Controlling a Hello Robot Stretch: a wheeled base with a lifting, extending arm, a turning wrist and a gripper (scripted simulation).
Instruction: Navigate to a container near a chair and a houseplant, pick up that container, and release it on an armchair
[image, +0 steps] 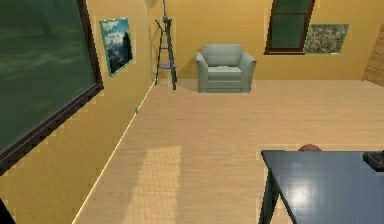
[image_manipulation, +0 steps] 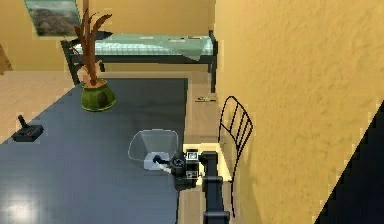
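A pale see-through container (image_manipulation: 150, 144) stands on the dark table (image_manipulation: 80, 170), near its edge. A houseplant (image_manipulation: 95, 85) in a green pot stands farther back on the same table. A black wire chair (image_manipulation: 236, 128) stands beside the table, by the yellow wall. My gripper (image_manipulation: 166, 163) is at the container's near side, at the end of the dark arm (image_manipulation: 213, 198); I cannot tell whether it holds anything. A grey-green armchair (image: 225, 68) stands against the far wall in the forward view.
A small dark object (image_manipulation: 27, 130) lies at the table's left. A bed (image_manipulation: 150, 45) with a green cover stands behind the table. In the forward view a tripod stand (image: 165, 50) is beside the armchair, the table's corner (image: 325, 185) is at bottom right, and wooden floor (image: 200, 130) lies between.
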